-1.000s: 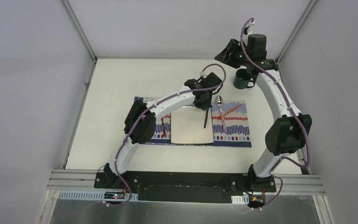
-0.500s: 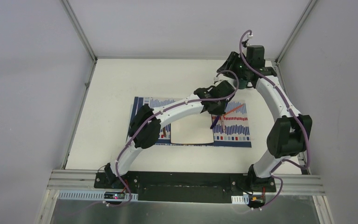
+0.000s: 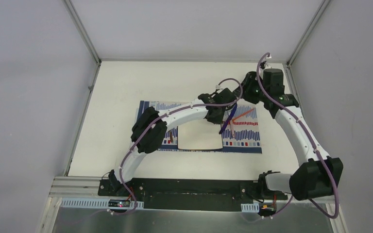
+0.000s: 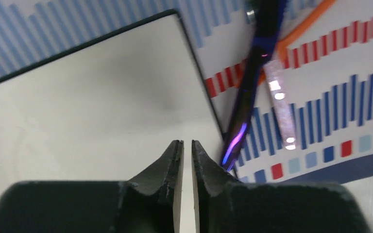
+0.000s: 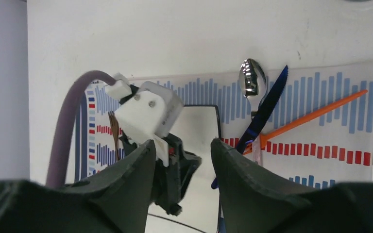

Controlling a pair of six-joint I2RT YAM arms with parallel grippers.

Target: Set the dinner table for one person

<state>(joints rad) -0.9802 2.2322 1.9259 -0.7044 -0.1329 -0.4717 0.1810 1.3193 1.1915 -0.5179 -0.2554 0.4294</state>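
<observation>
The table (image 3: 116, 87) is the white top under everything, showing bare on all sides around the plate (image 3: 199, 138). The plate sits on a striped placemat (image 3: 245, 141), at about the mat's middle.

The left gripper (image 4: 183, 143) hangs over the plate's right edge. Its fingers are pressed almost together with only a sliver of light between them, and nothing is in them. The right gripper (image 5: 182, 145) is beyond the plate's far-right corner, looking down past the left wrist. Its fingers stand about halfway apart and are empty.

Just right of the plate, on the mat, lies a blue knife (image 5: 267, 109). Its handle end is near the plate's right edge and its serrated blade angles away to the far right. It crosses an orange stick (image 5: 315, 114) and a spoon (image 5: 251, 77), whose bowl lies off the plate's far-right corner.

At the plate's left edge there is a thin brown piece (image 5: 114, 131), perhaps a fork; the left arm covers too much to tell.
</observation>
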